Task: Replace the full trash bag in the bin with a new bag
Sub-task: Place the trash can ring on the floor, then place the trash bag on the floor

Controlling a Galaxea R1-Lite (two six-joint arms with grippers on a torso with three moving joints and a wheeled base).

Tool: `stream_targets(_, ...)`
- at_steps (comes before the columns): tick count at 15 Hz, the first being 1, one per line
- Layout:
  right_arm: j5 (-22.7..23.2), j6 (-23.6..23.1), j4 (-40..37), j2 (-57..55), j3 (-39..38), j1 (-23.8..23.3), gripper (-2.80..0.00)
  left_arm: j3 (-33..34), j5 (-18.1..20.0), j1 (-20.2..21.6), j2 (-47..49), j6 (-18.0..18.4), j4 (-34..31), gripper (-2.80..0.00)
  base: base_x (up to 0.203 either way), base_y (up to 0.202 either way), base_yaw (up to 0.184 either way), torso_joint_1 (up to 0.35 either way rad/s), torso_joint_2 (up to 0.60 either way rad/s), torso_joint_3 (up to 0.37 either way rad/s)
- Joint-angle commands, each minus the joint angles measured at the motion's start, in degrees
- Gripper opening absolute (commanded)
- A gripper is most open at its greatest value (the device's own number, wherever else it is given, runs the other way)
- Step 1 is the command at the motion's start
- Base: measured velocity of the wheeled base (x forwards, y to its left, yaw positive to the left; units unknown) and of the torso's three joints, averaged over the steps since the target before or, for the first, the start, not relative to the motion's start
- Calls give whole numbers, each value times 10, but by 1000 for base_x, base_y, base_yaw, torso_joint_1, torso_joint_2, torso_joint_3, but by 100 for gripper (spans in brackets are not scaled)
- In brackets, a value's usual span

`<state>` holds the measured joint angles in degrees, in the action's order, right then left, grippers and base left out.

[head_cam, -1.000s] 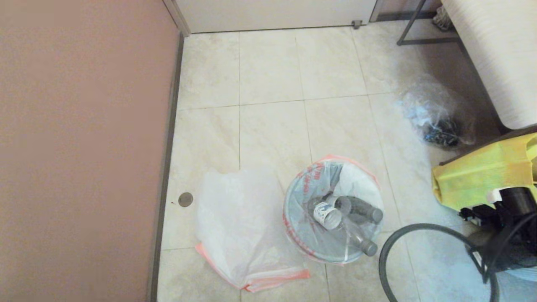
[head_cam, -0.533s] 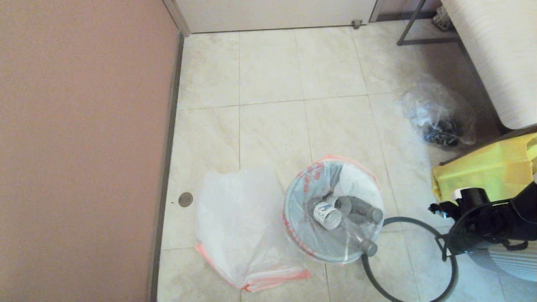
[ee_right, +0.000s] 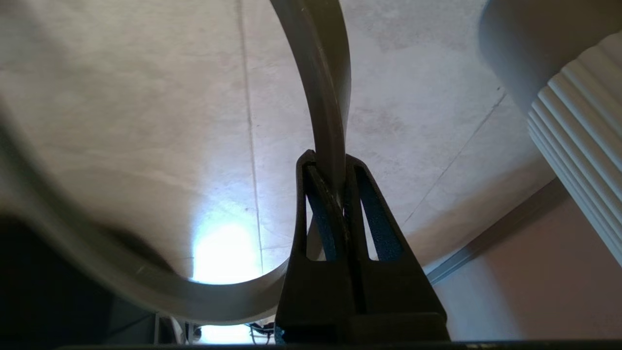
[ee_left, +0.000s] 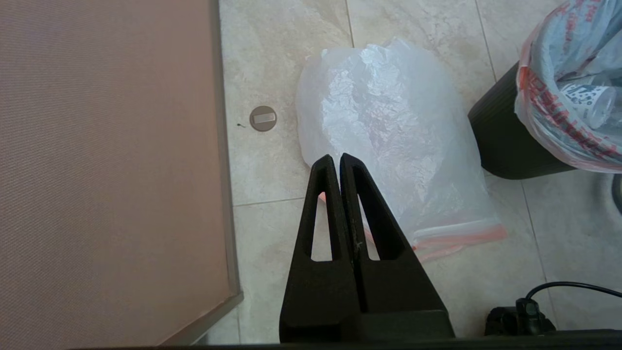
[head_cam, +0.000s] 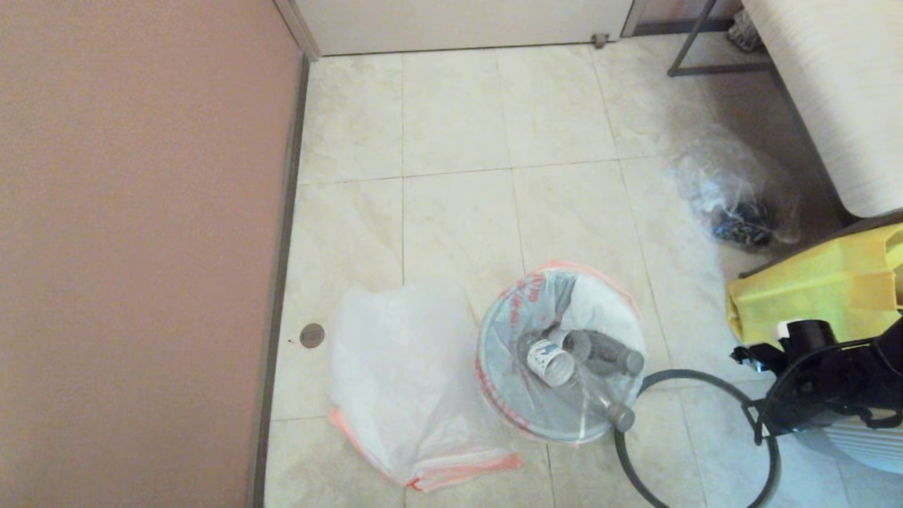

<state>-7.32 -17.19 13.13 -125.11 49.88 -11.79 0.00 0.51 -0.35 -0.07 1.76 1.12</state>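
Right gripper [ee_right: 326, 167] clamped on grey hoop [head_cam: 695, 377] at bin's [ee_left: 505, 146] 4 o'clock; left gripper [ee_left: 337, 160] closed, empty, parked over new bag [ee_left: 388, 141].

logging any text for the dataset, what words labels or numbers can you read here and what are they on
Nothing reads clearly enough to quote.
Red printed characters along the rim of the full trash bag in the bin: too blurred to read.
Dark print on the white label of a bottle inside that bag: too small to read.
The new bag on the floor: no print shows.
The grey hoop: no marking shows.
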Motion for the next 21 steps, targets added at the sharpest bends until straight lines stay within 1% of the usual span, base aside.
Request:
stream_targets(1,5,-2,2,20,-11,-2,-280,4,0,0,1,0,0,-280,0,0,0,0,0,0)
stream_targets(2,16,-2,2,11,-11,-1,0,4,0,0,1,0,0,-280,0,0,0,0,0,0)
stream_targets(5,23,2,4,-27,8,10,0,4,0,0,1,0,0,-280,0,0,0,0,0,0)
stream_targets(7,36,14,-7,7,2,12,0,4,0,0,1,0,0,-280,0,0,0,0,0,0)
stream_targets(9,80,34,-51,84,0,15,0,4,0,0,1,0,0,-280,0,0,0,0,0,0)
stream_targets(10,108,42,-84,126,5,16,-148,4,0,0,1,0,0,-280,0,0,0,0,0,0)
stream_targets(11,134,48,-112,156,10,17,-280,4,0,0,1,0,0,-280,0,0,0,0,0,0)
stream_targets(13,170,66,-138,180,35,31,-280,4,0,0,1,0,0,-280,0,0,0,0,0,0)
stream_targets(15,202,87,-139,177,57,40,-280,4,0,0,1,0,0,-280,0,0,0,0,0,0)
stream_targets(16,227,102,-138,176,72,42,-280,4,0,0,1,0,0,-280,0,0,0,0,0,0)
stream_targets(18,294,135,-139,173,104,48,-280,4,0,0,1,0,0,-280,0,0,0,0,0,0)
stream_targets(19,311,142,-139,163,118,51,-280,4,0,0,1,0,0,-280,0,0,0,0,0,0)
stream_targets(20,316,141,-135,150,125,57,0,4,0,0,1,0,0,-280,0,0,0,0,0,0)
stream_targets(21,317,141,-131,139,130,68,0,4,0,0,1,0,0,-280,0,0,0,0,0,0)
